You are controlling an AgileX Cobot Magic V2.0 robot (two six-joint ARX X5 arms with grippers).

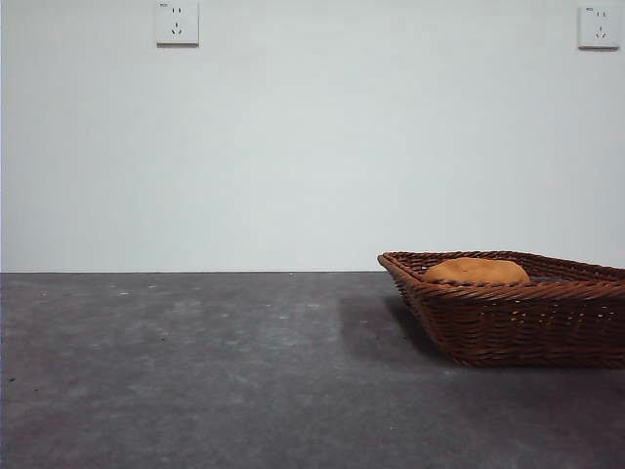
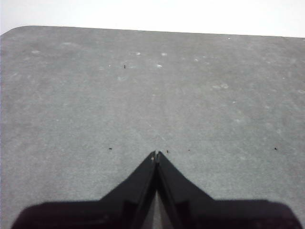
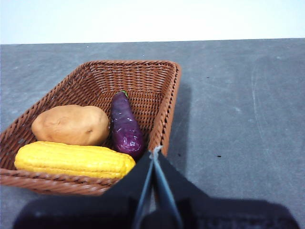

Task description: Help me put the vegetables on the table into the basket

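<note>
A brown wicker basket point(image 3: 143, 81) sits on the dark grey table point(image 1: 195, 371) with all three vegetables inside it. Seen from the right wrist camera, a tan potato point(image 3: 70, 124) lies in the middle of the basket, a yellow ear of corn point(image 3: 71, 160) stretches lengthwise just beside it along one woven wall, and a dark purple eggplant point(image 3: 126, 129) rests alongside the potato, touching or nearly touching both neighbours. The right gripper point(image 3: 155, 153) hangs above the basket's rim near the eggplant's rounded end, its two black jaws pressed together and holding nothing. The left gripper point(image 2: 156, 153) hovers over a bare stretch of mottled tabletop well apart from the basket — its jaws likewise closed to a point, empty. From the low front camera the basket stands at the right of the table, running past the picture's edge, and only the top of the potato point(image 1: 476, 271) shows over the braided rim; the corn and eggplant are hidden behind the wicker there. Two wall sockets point(image 1: 177, 22) are fixed high on the pale wall behind — neither arm appears in that view.
</note>
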